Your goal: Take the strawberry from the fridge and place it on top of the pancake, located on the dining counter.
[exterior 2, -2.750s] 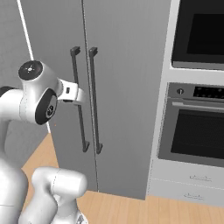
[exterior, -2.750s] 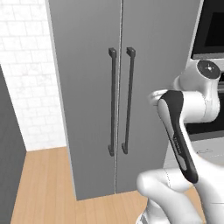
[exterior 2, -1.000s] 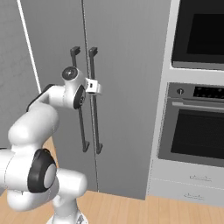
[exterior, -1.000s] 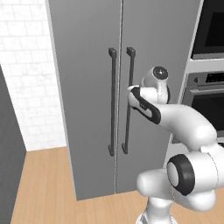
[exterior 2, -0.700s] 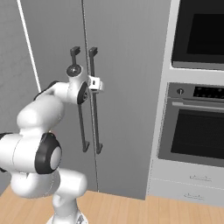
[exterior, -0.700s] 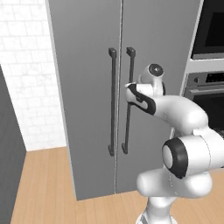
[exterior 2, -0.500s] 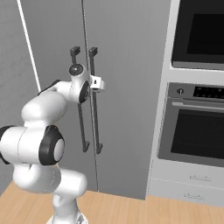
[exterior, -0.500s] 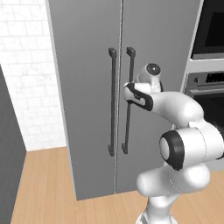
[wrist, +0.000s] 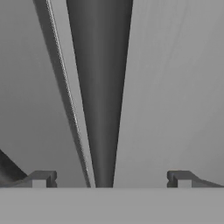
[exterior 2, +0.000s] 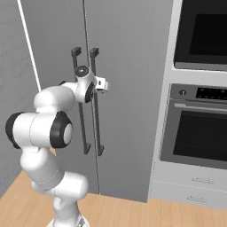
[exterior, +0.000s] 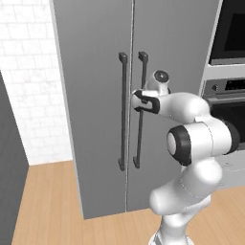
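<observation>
Step in hand, as I judge it: getting the fridge (exterior: pixel 95 95) open; both doors are shut, so the strawberry, presumably inside, is hidden.

Gripper (exterior: pixel 136 101): raised to the upper part of the right-door handle (exterior: pixel 140 110), reaching from straight in front. In the hand view the fingertips (wrist: pixel 41 178) stand wide apart, released, with the dark bar (wrist: pixel 101 96) running up between them, nearer the left tip; nothing is grasped yet.

Left-door handle (exterior: pixel 122 110): just beside, across the door seam (wrist: pixel 70 100).

Next move, my estimate: ease forward until the bar sits between the pads, clench, then pull along the door's arc.

Built-in oven (exterior 2: pixel 199 128): right of the fridge.
</observation>
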